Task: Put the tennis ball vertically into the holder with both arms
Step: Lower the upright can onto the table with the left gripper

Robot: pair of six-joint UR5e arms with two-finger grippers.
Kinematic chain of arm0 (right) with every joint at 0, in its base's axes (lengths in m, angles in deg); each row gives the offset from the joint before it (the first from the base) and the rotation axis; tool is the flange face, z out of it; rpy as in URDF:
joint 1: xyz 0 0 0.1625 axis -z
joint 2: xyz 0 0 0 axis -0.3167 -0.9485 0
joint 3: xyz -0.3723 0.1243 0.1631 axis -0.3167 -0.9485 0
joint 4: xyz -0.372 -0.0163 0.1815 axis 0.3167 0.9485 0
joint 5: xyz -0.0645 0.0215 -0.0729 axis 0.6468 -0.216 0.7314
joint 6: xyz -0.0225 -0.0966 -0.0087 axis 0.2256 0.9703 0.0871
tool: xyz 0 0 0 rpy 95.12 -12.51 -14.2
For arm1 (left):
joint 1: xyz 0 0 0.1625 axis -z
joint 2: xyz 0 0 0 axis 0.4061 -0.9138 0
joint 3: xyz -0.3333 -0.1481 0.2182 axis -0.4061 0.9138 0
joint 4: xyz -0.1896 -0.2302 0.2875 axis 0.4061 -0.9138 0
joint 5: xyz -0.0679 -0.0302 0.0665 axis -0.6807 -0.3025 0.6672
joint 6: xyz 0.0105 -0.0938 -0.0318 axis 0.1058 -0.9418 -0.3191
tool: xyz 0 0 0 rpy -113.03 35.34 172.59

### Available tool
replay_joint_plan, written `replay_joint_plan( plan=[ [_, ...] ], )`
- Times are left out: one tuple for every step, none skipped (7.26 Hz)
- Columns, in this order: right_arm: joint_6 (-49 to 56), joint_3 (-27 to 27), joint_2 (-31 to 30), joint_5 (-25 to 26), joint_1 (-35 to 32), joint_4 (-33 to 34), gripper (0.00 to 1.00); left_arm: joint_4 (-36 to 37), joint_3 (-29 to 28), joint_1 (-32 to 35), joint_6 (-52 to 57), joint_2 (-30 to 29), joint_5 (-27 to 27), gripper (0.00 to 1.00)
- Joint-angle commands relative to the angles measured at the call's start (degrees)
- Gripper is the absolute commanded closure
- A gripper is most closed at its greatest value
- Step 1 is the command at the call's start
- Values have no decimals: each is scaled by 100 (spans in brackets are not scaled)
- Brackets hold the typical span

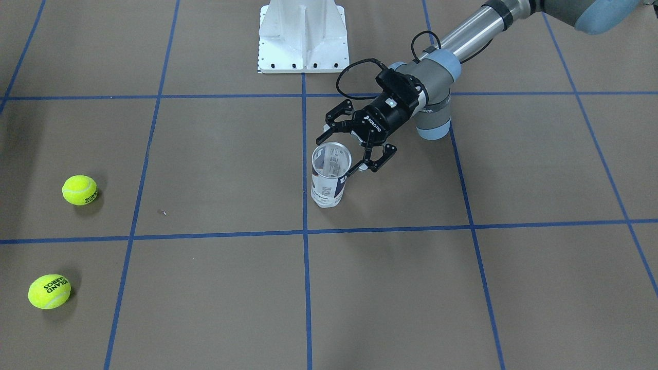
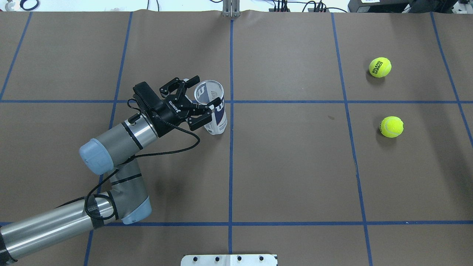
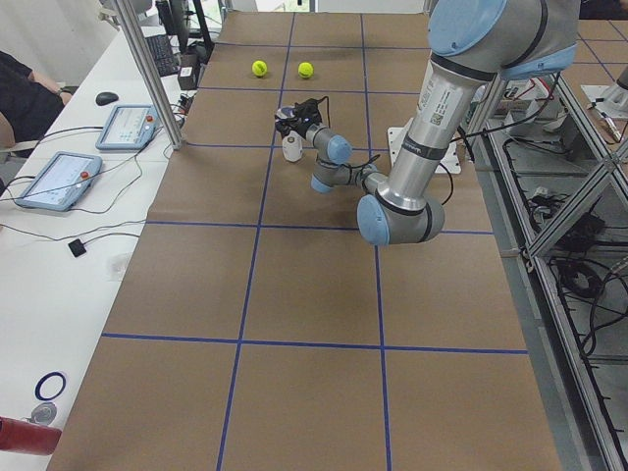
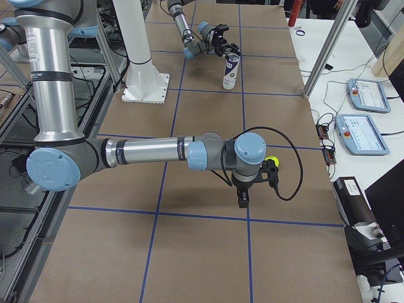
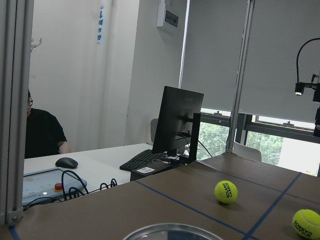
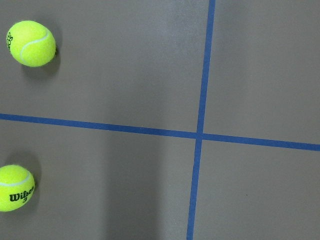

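Note:
The holder (image 1: pixel 329 177) is a clear can with a navy-and-white label. It stands upright and empty near the table's middle, and is also seen as the holder (image 2: pixel 214 111). My left gripper (image 1: pixel 343 153) is open with a finger on either side of the holder's upper part, just below the silver rim (image 5: pixel 172 232). Whether the pads touch the holder is unclear. Two tennis balls (image 2: pixel 380 67) (image 2: pixel 392 126) lie far off on the robot's right side. My right gripper (image 4: pixel 243 197) points down near one ball (image 4: pixel 271 163). It shows only in the exterior right view, and it is open.
The white pedestal base (image 1: pixel 303 36) stands at the robot's edge of the table. Blue tape lines grid the brown surface. A desk beside the table carries tablets (image 3: pixel 59 177), a monitor (image 5: pixel 177 120) and cables, and a person (image 5: pixel 42 132) sits there.

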Motion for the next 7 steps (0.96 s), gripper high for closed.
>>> replay_joint_plan(
  plan=[
    [0,-1,0,7,0,0,1,3,0,-1,-7,-16,0,2],
    [0,-1,0,-2,0,0,1,-6,26,-1,-7,-25,0,1],
    [0,8,0,-2,0,0,1,-6,44,7,-7,-25,-9,1],
    [0,16,0,-2,0,0,1,-6,79,7,-16,-42,-17,1],
    [0,25,0,-2,0,0,1,-6,149,7,-16,-42,-26,1],
    [0,51,0,-10,0,0,1,81,384,51,-25,19,-78,1],
    [0,60,0,-19,0,0,1,273,665,95,-25,185,-166,1]
  ],
)
